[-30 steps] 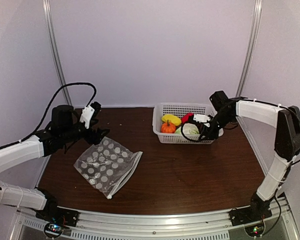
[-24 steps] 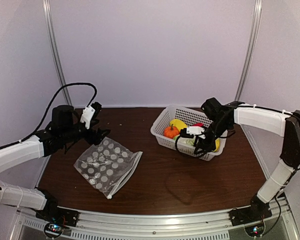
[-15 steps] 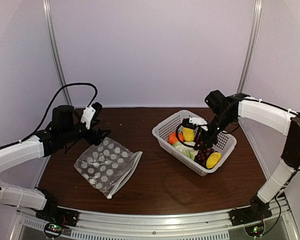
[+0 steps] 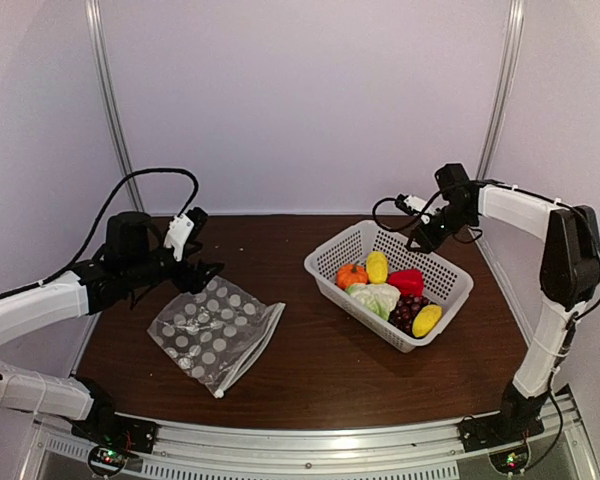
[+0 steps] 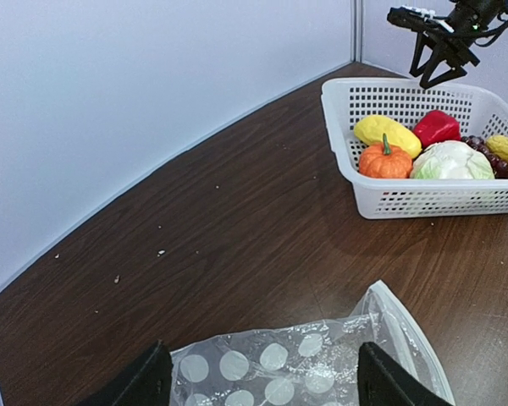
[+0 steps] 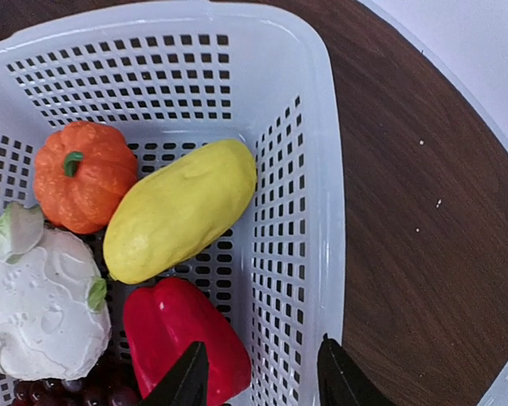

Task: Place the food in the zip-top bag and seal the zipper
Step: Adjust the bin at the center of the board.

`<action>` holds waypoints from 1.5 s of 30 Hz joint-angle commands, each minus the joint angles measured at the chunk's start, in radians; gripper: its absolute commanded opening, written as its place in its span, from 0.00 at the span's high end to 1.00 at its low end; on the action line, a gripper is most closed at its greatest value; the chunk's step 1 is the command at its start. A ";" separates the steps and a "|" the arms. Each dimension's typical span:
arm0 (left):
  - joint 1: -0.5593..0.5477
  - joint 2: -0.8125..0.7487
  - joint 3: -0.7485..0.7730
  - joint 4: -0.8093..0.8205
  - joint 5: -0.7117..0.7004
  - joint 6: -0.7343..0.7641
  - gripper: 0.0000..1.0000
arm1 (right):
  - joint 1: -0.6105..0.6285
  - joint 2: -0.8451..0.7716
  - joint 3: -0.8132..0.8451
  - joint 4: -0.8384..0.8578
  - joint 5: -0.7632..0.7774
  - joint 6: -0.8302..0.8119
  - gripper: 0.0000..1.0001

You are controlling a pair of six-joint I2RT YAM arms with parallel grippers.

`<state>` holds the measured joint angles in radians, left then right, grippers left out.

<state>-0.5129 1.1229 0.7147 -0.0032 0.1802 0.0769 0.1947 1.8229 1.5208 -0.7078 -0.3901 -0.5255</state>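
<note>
The food lies in a white mesh basket (image 4: pixel 380 238) right of centre: an orange pumpkin (image 4: pixel 351 275), a yellow piece (image 6: pixel 179 211), a red pepper (image 6: pixel 182 334), a white cauliflower (image 4: pixel 378 297), dark grapes (image 4: pixel 408 312) and another yellow piece (image 4: pixel 427 320). My right gripper (image 6: pixel 262 372) hangs open above the basket's far rim (image 6: pixel 322 169), its fingers either side of the wall and gripping nothing. The dotted clear zip-top bag (image 4: pixel 215 330) lies flat at the left, its zipper (image 5: pixel 404 334) along the right edge. My left gripper (image 5: pixel 267 389) hovers open over the bag's far end.
The basket sits at an angle, its near corner toward the table's middle. Bare brown table (image 4: pixel 330 370) lies between bag and basket. Metal posts (image 4: pixel 110 110) and pale walls close in the back and sides.
The right gripper pulled the basket forward and turned it, then let go and rose to its far rim. The left arm barely moved.
</note>
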 commanded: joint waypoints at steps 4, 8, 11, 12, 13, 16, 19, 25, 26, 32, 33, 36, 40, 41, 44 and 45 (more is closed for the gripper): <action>-0.012 0.007 0.030 0.010 0.017 0.014 0.24 | -0.023 0.080 0.041 0.031 0.106 0.042 0.57; -0.022 0.015 0.033 0.009 0.061 0.029 0.33 | -0.033 0.083 0.026 0.027 0.109 0.039 0.68; -0.033 0.032 0.045 -0.021 0.070 0.032 0.33 | -0.042 0.049 -0.019 0.042 0.111 0.038 0.70; -0.036 0.036 0.047 -0.023 0.070 0.033 0.33 | -0.044 0.039 -0.033 0.050 0.115 0.037 0.73; -0.038 0.037 0.048 -0.024 0.071 0.034 0.33 | -0.049 0.032 -0.044 0.052 0.117 0.035 0.76; -0.042 0.041 0.045 -0.023 0.064 0.033 0.33 | -0.073 0.009 -0.069 0.053 0.110 0.051 0.85; -0.052 0.048 0.050 -0.025 0.062 0.031 0.33 | -0.102 -0.032 -0.123 0.052 0.103 0.057 0.88; -0.216 0.100 0.139 -0.161 -0.106 0.011 0.34 | -0.168 -0.203 -0.298 0.055 0.103 0.098 0.92; -0.255 0.118 0.163 -0.198 -0.137 -0.016 0.34 | -0.172 -0.237 -0.335 0.058 0.110 0.095 0.92; -0.472 0.195 0.280 -0.414 -0.412 -0.275 0.38 | -0.229 -0.371 -0.466 0.054 0.116 0.121 0.93; -0.509 0.205 0.291 -0.433 -0.451 -0.302 0.38 | -0.240 -0.386 -0.474 0.050 0.102 0.122 0.92; -0.591 0.294 0.374 -0.556 -0.559 -0.409 0.38 | -0.245 -0.439 -0.487 0.043 0.050 0.151 0.76; -0.666 0.473 0.546 -0.775 -0.725 -0.520 0.39 | -0.246 -0.541 -0.497 0.065 0.018 0.192 0.52; -0.680 0.515 0.595 -0.852 -0.765 -0.571 0.39 | -0.247 -0.570 -0.501 0.073 0.015 0.190 0.49; -0.696 0.625 0.670 -0.976 -0.811 -0.650 0.39 | -0.247 -0.620 -0.516 0.088 -0.013 0.188 0.47; -0.696 0.650 0.684 -0.995 -0.806 -0.658 0.39 | -0.247 -0.634 -0.525 0.091 -0.036 0.187 0.47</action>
<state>-1.1961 1.6814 1.3304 -0.7605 -0.4984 -0.4358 -0.0475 1.2411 1.0279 -0.6479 -0.3569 -0.3573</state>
